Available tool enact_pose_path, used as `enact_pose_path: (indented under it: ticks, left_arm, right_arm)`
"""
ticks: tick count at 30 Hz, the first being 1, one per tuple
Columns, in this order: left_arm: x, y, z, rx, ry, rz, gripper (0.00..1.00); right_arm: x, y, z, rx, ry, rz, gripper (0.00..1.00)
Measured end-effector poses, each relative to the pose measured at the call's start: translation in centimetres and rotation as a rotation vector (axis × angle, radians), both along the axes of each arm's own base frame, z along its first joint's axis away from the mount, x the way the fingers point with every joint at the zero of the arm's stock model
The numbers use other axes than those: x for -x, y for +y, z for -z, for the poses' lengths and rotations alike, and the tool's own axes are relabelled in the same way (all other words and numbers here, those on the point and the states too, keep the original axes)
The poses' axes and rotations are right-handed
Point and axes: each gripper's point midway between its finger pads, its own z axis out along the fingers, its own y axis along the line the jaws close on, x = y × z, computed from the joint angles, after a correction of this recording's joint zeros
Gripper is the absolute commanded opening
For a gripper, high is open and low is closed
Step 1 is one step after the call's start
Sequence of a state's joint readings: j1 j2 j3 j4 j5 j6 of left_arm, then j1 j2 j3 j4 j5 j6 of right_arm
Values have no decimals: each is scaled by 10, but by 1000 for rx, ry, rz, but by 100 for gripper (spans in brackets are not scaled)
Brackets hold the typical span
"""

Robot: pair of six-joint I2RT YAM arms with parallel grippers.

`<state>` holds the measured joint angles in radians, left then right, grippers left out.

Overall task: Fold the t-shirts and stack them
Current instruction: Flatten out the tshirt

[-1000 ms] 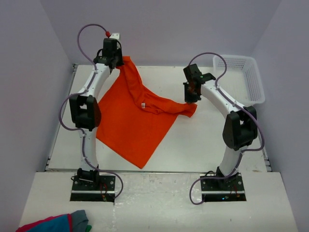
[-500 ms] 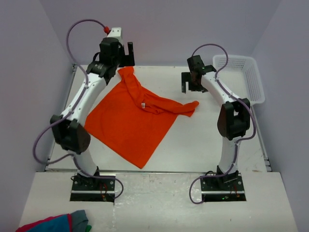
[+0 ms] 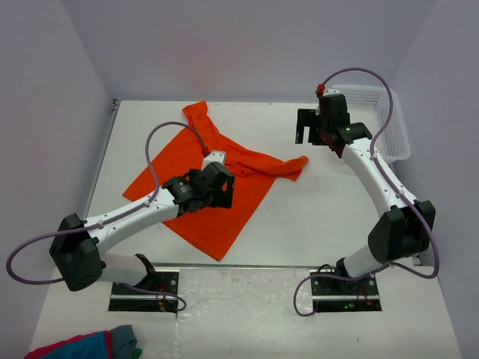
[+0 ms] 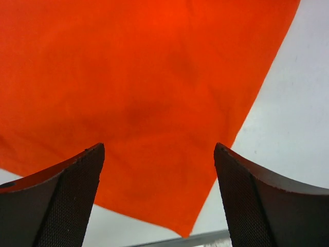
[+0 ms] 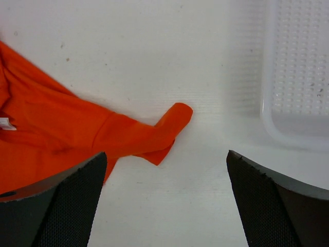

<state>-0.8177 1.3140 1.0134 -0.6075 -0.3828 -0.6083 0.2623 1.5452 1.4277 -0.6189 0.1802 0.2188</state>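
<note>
One orange t-shirt (image 3: 198,179) lies spread on the white table, one sleeve pointing to the far side and the other sleeve (image 5: 164,128) bunched toward the right. My left gripper (image 3: 224,193) hovers over the shirt's middle. In the left wrist view it (image 4: 158,154) stands open, with orange cloth (image 4: 144,87) below and nothing between its fingers. My right gripper (image 3: 308,134) hangs open beyond the right sleeve, above bare table. In the right wrist view it (image 5: 165,154) holds nothing.
A white mesh basket (image 3: 393,123) stands at the far right corner, and its rim (image 5: 288,136) is close to my right gripper. A red, blue and grey cloth bundle (image 3: 86,348) lies off the table at the near left. The table's front edge (image 4: 205,237) runs just past the shirt's near corner.
Both grippers opened and let go of the shirt, which dropped flat. My left arm swung from the far corner down over the shirt's middle. My right arm moved back toward the basket.
</note>
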Motion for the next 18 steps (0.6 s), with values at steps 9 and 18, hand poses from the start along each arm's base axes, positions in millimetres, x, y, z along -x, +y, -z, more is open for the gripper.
enact_pose_path:
  ticks: [9, 18]
  left_arm:
    - [73, -34, 32, -68, 107, -91, 70]
    - [133, -32, 90, -259, 205, -146, 43]
  right_arm:
    - [-6, 8, -1, -52, -5, -37, 99]
    - [10, 9, -22, -91, -54, -51, 99]
